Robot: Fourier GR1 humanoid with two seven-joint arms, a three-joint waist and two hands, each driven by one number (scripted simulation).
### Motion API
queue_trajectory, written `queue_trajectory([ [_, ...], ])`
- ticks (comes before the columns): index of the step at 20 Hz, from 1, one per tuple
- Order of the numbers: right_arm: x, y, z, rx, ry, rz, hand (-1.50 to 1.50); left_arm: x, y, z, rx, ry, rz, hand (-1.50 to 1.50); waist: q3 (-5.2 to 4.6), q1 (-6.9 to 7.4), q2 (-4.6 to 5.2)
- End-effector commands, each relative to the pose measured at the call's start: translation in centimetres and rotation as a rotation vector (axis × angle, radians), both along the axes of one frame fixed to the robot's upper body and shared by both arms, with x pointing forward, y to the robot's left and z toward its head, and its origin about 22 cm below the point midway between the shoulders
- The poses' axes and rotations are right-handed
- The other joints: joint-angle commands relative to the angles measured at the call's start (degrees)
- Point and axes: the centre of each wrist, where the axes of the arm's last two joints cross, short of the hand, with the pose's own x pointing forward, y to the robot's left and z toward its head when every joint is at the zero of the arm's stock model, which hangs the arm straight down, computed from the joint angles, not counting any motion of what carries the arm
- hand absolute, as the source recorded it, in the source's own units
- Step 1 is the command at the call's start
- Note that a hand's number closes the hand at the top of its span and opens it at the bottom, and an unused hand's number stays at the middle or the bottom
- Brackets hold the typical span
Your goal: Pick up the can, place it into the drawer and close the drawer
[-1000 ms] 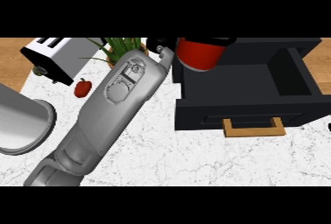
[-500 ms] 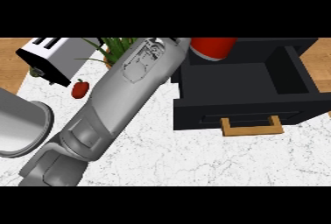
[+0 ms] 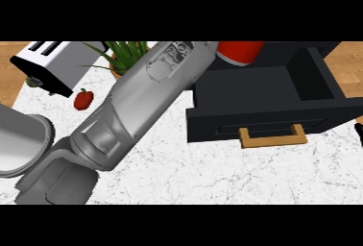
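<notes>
Can, red, showing at the top edge of the head view, hanging over the back part of the open drawer. Only its lower rounded portion is showing; the rest is running out of frame, so its long axis cannot be read for certain, though it seems to be tilting up and away toward the top edge.

Left forearm is stretching diagonally from lower left to upper centre, ending right beside the can. The left hand itself is lying beyond the frame, so whether its fingers are wrapping the can cannot be told. Judging by the can floating above the drawer with nothing under it, the left hand is probably carrying it.

Drawer is standing pulled out, black, its cavity opening toward the top right, its tan handle facing the near side. The can is sitting over the drawer's far left corner; open room inside is lying to the right and toward the handle. The next move likely calls for shifting the can that way and down before letting go, minding the left wall and rear rim.

Right hand: only a dark sliver is showing at the right edge, near the drawer's front corner; its fingers cannot be made out. It appears nearer to the handle for the closing push.

Around the edges: toaster upper left, a potted plant beside it, a small red pepper on the marble counter, and a grey pot at far left.
</notes>
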Motion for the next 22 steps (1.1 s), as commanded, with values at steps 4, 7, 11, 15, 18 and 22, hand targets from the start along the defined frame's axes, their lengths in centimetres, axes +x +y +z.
queue_trajectory([
  [4,0.6,-0.2,0.3,0.011,-0.013,0.002,-1.50,0.3,-0.3,-1.1,0.061,-0.007,0.009,1.50,0.03,-0.79,0.04],
  [7,1.0,-0.2,1.6,-0.022,-0.021,0.032,-1.50,0.5,0.5,-3.6,0.058,-0.033,0.067,1.50,0.05,-2.37,0.42],
  [11,1.7,-1.0,0.4,-0.017,-0.015,0.018,-1.50,1.0,1.1,-4.7,0.084,-0.044,0.084,1.50,0.07,-2.30,0.65],
  [15,2.3,-1.1,0.6,-0.017,-0.024,0.039,-1.50,0.9,0.8,-4.9,0.124,-0.028,0.090,1.50,0.10,-2.84,0.69],
  [18,1.5,-0.3,0.2,-0.008,-0.039,0.049,-1.50,1.3,1.8,-6.6,0.151,-0.064,0.096,1.50,0.09,-3.48,1.04],
  [22,2.2,0.5,0.6,-0.002,-0.044,0.036,-1.50,1.2,1.1,-5.2,0.162,-0.054,0.131,-1.50,0.09,-3.56,0.92],
])
